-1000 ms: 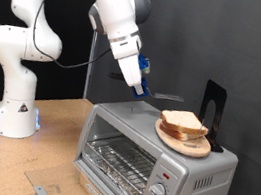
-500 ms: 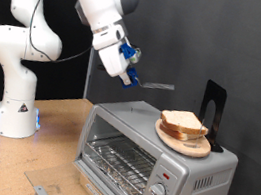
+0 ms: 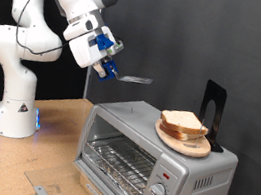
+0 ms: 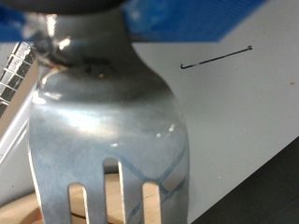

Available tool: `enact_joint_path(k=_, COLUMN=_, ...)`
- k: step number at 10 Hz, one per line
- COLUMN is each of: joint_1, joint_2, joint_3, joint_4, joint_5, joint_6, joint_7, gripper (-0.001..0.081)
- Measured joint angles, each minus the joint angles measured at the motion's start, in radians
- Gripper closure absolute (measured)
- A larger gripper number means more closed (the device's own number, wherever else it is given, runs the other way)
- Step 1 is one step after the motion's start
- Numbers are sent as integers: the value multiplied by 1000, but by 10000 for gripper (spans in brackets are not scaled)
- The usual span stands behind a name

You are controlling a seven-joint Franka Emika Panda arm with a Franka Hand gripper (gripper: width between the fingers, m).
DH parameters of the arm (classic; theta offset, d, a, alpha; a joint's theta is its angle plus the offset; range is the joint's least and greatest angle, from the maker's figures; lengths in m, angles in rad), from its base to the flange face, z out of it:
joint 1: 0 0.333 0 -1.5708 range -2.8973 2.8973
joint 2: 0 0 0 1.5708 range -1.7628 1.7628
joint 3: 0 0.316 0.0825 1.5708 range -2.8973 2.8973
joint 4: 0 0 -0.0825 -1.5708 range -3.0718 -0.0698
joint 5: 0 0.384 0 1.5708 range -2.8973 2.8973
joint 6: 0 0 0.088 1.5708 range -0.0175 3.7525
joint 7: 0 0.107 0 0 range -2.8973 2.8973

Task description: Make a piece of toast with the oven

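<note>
End effector (image 3: 107,66) lifted up-left off oven (image 3: 156,153), gripping a fork (image 3: 134,79).
Piece of toast (image 3: 183,122) on wooden plate (image 3: 187,143) atop oven's right end; free air above oven's left edge.

The oven (image 3: 156,155) stands on the table (image 3: 48,159), toward the exterior view's lower right. On its top, at the right end, rests a round plate (image 3: 184,140) carrying stacked slices — the piece of toast (image 3: 182,122) lies uppermost. An upright stand (image 3: 212,110) sits just behind the plate. The robot base (image 3: 12,107) stands at the exterior view's left. The gripper (image 3: 106,66) is above and left of the oven, clear of it, with a fork (image 3: 134,79) between its fingers, pointing right toward the plate.
</note>
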Motion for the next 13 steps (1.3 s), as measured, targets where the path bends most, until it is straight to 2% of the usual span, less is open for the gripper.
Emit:
enact_joint_path(k=2, joint_1=-3, joint_2=1, joint_3=0, joint_4=-12, joint_5=-3, joint_6=13, joint_7=-10, gripper=406)
enact_joint_path(k=5, joint_1=-36, joint_2=58, joint_3=5, joint_4=-43, joint_5=5, joint_6=196, joint_7=-87, gripper=406)
enact_joint_path(k=6, joint_1=-53, joint_2=93, joint_3=2, joint_4=-38, joint_5=4, joint_6=219, joint_7=-101, gripper=406)
enact_joint_path(k=9, joint_1=-95, joint_2=207, joint_3=-11, joint_4=2, joint_5=-34, joint_6=195, joint_7=-118, gripper=406)
enact_joint_path(k=11, joint_1=-95, joint_2=257, joint_3=-19, joint_4=35, joint_5=-34, joint_6=172, joint_7=-146, gripper=406)
enact_joint_path(k=13, joint_1=-94, joint_2=267, joint_3=-36, joint_4=53, joint_5=-30, joint_6=125, joint_7=-181, gripper=406)
